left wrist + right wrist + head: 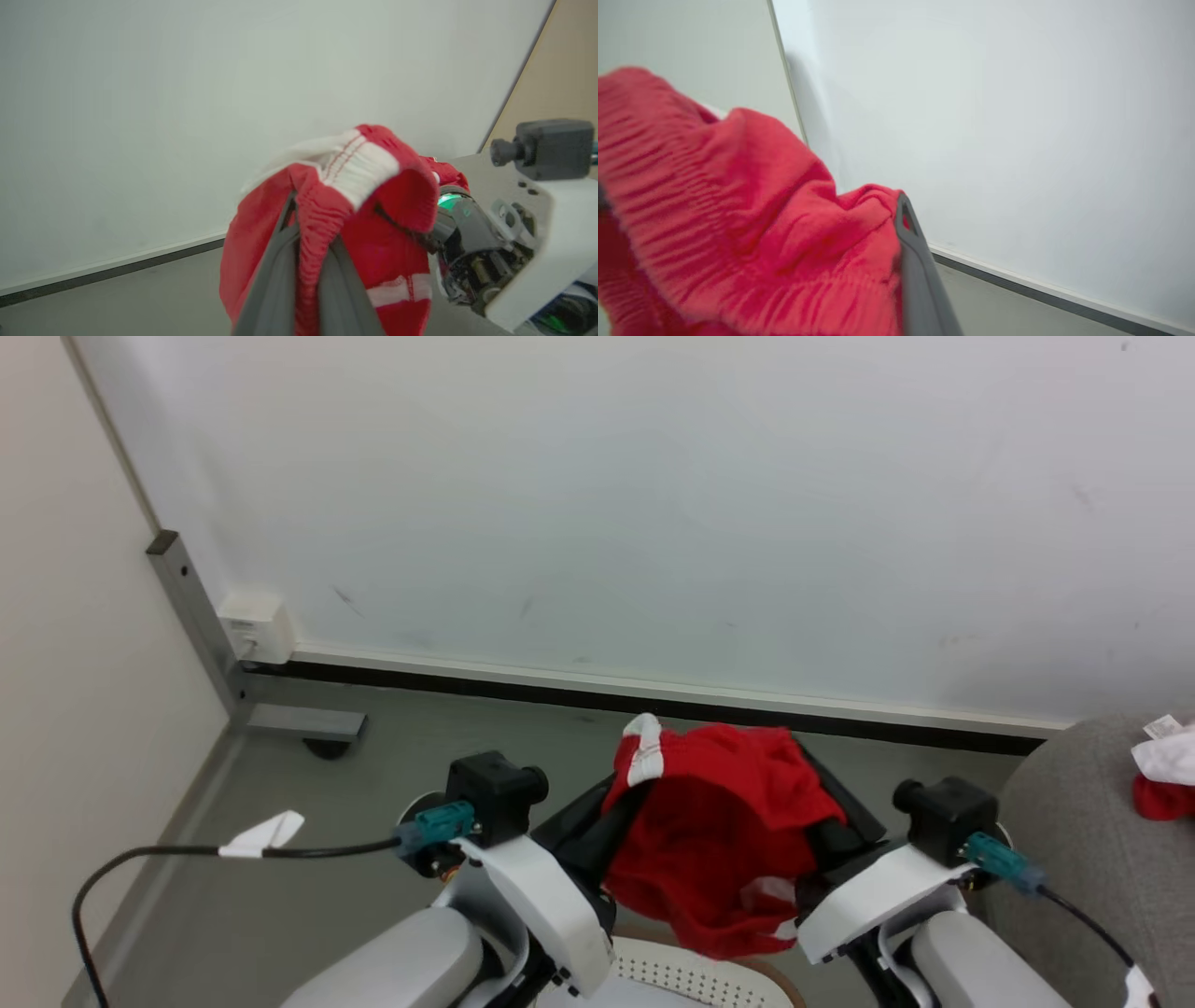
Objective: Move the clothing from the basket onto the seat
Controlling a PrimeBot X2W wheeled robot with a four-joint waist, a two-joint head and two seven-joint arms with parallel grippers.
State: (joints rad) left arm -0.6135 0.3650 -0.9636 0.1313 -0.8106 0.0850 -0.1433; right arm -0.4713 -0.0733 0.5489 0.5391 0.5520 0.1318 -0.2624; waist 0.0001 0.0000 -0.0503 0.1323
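Red garment (719, 831) held clear above basket (672, 980), slung between both arms; left gripper (310, 233) clamped on elastic waistband; right gripper (840, 831) buried in cloth, closure not discernible; red-and-white garment (1162, 784) already on seat (1074, 821); carry to seat and release judged outstanding; basket contents hidden.

We see a red garment (719, 840) with white-striped trim hanging crumpled above the basket (672, 975), which is white and perforated with a brown rim. A second red-and-white garment (1162, 784) lies bunched near the grey seat (1074, 821)'s far edge.
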